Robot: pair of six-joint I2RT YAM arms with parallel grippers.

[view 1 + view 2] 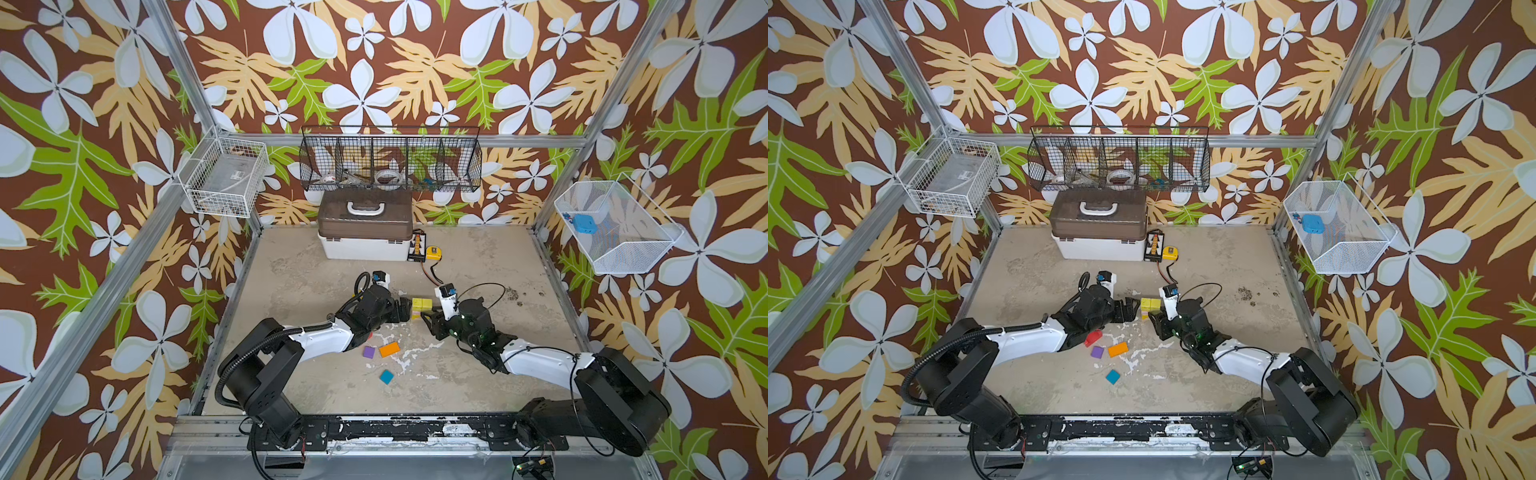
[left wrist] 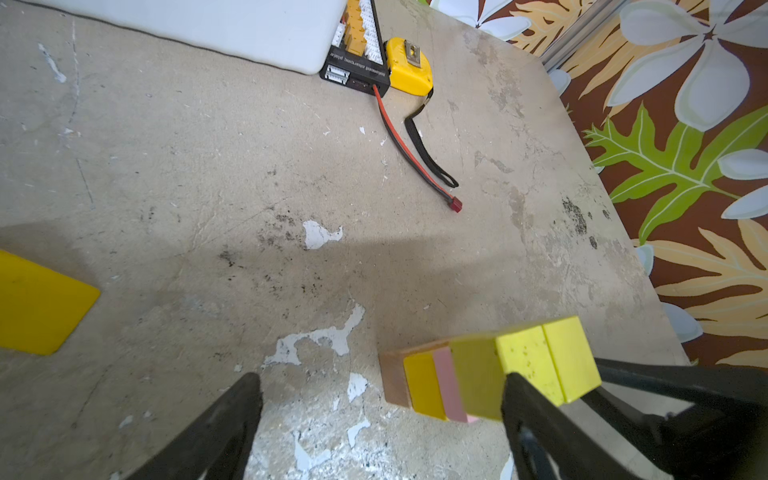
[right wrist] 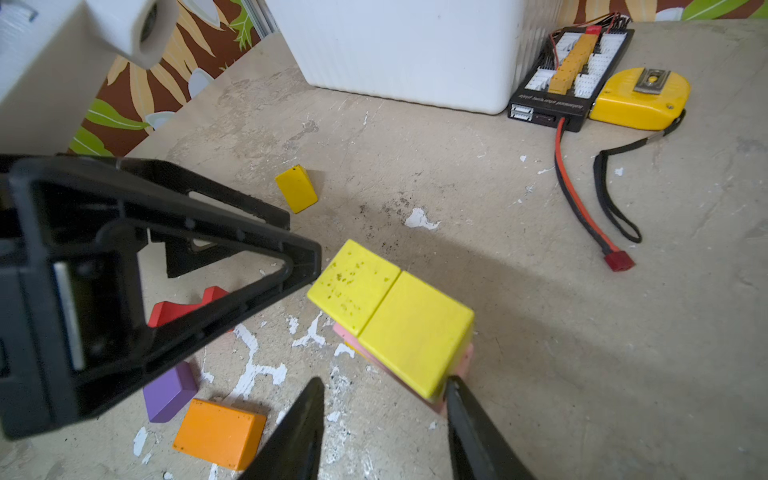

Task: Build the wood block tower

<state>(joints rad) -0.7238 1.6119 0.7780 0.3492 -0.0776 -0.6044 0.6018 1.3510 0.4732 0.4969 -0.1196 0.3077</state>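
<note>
The tower (image 1: 421, 306) stands mid-table, a short stack: plain wood at the base, then yellow and pink layers, with two yellow blocks (image 3: 390, 316) side by side on top. My left gripper (image 2: 382, 415) is open just left of it, one finger (image 2: 536, 419) beside the stack. My right gripper (image 3: 384, 415) is open with bare floor between its fingers; one finger (image 3: 469, 419) sits at the tower's near corner. Loose wood blocks lie nearby: purple (image 1: 368, 352), orange (image 1: 389, 349), teal (image 1: 386, 376), a red arch (image 1: 1093, 338) and a yellow wedge (image 3: 296, 193).
A white box with a brown lid (image 1: 365, 232) stands at the back, with a black charging board (image 1: 417, 248), a yellow tape measure (image 1: 434, 253) and a red-and-black cable (image 3: 582, 199) beside it. Wire baskets (image 1: 390, 160) hang on the walls.
</note>
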